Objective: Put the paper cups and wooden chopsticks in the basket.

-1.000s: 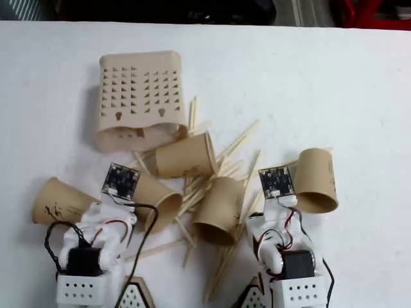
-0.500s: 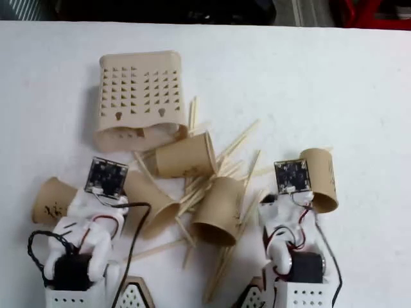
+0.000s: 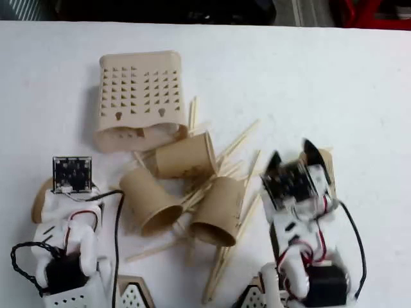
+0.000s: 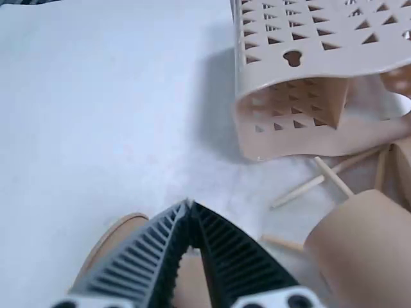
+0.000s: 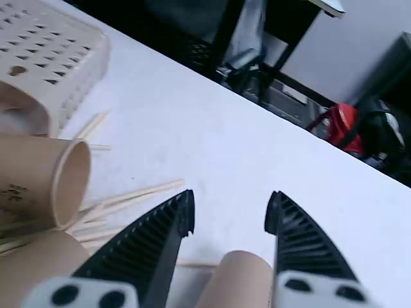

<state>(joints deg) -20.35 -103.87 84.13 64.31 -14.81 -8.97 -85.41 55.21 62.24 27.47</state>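
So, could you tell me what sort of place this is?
Likely a lab or workshop: a robot's left arm and right arm at a white table, with dark furniture legs and a red object behind.

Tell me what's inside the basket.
The basket lies on its side; through its mouth only its holed inner wall shows. Deeper inside is covered by its upper wall.

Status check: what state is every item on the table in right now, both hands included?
basket: tipped on its side, mouth toward the arms
paper cups: lying on their sides, outside the basket
wooden chopsticks: scattered loose among the cups
left hand: shut, empty, above the far-left cup
right hand: open, empty, in the air by the rightmost cup
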